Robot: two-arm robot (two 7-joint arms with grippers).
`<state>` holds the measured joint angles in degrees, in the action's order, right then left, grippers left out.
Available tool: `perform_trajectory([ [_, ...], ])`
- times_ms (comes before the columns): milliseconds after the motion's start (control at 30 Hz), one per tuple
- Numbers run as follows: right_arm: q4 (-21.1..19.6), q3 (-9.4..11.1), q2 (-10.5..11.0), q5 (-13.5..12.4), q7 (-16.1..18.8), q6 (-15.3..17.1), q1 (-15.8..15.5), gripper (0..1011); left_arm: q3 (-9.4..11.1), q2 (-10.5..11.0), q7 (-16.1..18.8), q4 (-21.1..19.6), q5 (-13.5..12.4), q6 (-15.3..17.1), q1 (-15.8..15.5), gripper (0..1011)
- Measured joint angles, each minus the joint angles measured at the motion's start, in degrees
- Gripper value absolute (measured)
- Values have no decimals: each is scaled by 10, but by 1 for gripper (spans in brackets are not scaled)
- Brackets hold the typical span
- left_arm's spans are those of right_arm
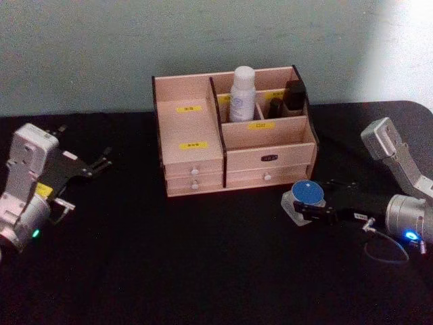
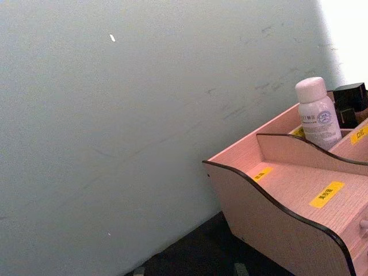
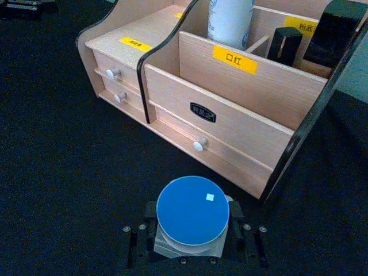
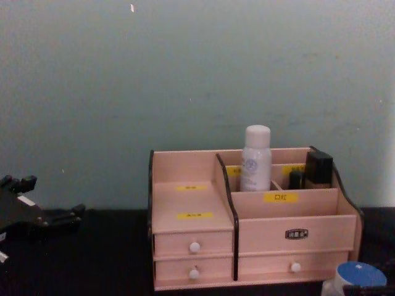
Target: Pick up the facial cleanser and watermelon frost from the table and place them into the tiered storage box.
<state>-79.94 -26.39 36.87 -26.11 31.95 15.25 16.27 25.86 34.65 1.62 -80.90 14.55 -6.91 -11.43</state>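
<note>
The tiered storage box (image 1: 196, 128) is set on the worktop (image 1: 203, 257), with the facial cleanser (image 1: 242, 95) stood in a rear compartment. The watermelon frost (image 1: 308, 193), just beside the box's front right corner, is clamped by the right gripper (image 3: 192, 244), so a lift into the box is judged next. The left gripper (image 1: 105, 161) is parked at the left, fingers apart.

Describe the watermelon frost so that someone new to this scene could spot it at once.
On the black table, right of the idle left gripper, stands a pinkish wooden tiered storage box. On the table just before its right end, the right gripper clasps the watermelon frost. It is squat and clear with a round blue-topped lid, unlike the tall white facial cleanser standing inside the box.
</note>
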Motion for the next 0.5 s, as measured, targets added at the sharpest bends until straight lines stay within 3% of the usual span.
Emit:
perform_trajectory([
  [500,0,0,0,0,0,0,0,729,0,0,0,0,0,0,0,1001],
])
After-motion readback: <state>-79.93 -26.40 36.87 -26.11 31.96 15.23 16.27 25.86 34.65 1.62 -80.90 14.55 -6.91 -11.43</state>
